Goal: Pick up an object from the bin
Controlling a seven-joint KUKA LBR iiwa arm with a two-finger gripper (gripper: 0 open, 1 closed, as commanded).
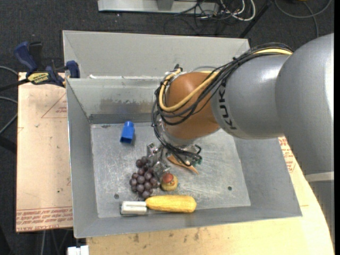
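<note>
Grapes (144,177), a dark purple bunch, lie left of middle toward the front edge of the bin (79,142), the gripper (159,157) just over their top end. Whether it is open, or holds anything, I cannot tell. They look light, lumpy, likely slippery; the narrow top end seems the best hold.

The gripper (158,157) hangs low at the middle of the grey bin (223,182), at the upper edge of a bunch of dark purple grapes (143,178). A small red-and-yellow fruit (169,181) lies just beside the grapes; nearer the front wall a yellow corn cob (171,203) touches a pale cylinder (133,207). A blue block (127,132) lies apart near the back
</note>
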